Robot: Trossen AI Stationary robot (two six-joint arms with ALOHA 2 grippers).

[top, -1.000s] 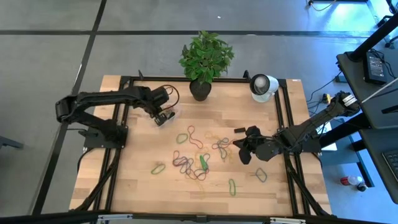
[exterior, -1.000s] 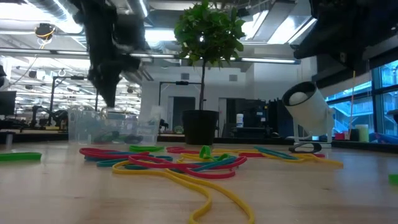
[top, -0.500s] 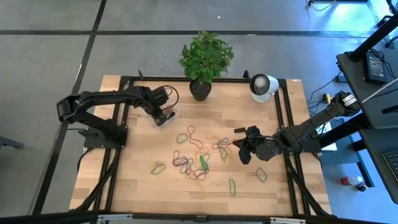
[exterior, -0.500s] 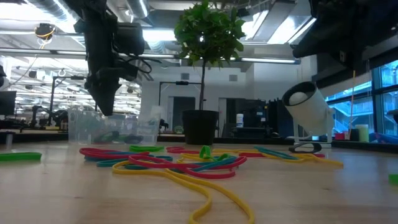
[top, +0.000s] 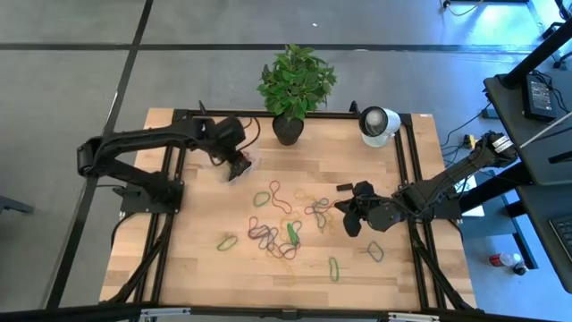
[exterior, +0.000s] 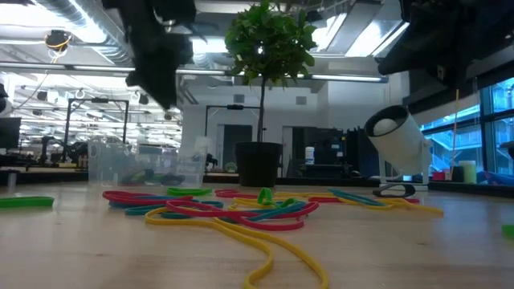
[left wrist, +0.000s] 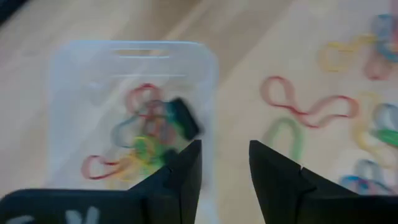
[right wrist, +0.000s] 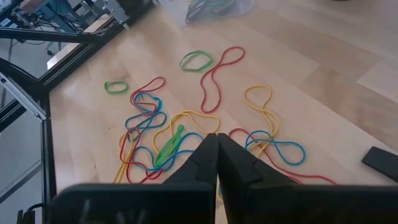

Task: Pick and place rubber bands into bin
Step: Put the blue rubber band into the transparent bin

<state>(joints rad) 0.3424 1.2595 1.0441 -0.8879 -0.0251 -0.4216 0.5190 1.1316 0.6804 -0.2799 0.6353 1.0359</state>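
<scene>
- We see our left gripper [left wrist: 225, 171] hanging over the small shallow clear-plastic bin [left wrist: 81, 87], its two dark fingers parted with nothing between them
- In the left wrist view that bin already holds a small tangle of thin red, yellow and green elastic loops [left wrist: 140, 140]
- We judge that this arm has nothing left to carry here, so the coming move is a reach for another band
- The loose thin coloured rubber bands [top: 281, 228] lie spread over the middle of the light wooden table [top: 188, 268], toward the table's centre and front from the bin [top: 243, 165]
- The nearest to our left gripper [top: 236, 166] are a green loop [top: 261, 199] and a long red figure-eight band [top: 280, 197], whose long axis runs roughly away from the bin
- Our right gripper [top: 347, 209] waits with fingers pressed together and empty, at the right edge of the pile, nearer to most bands than the left one
</scene>
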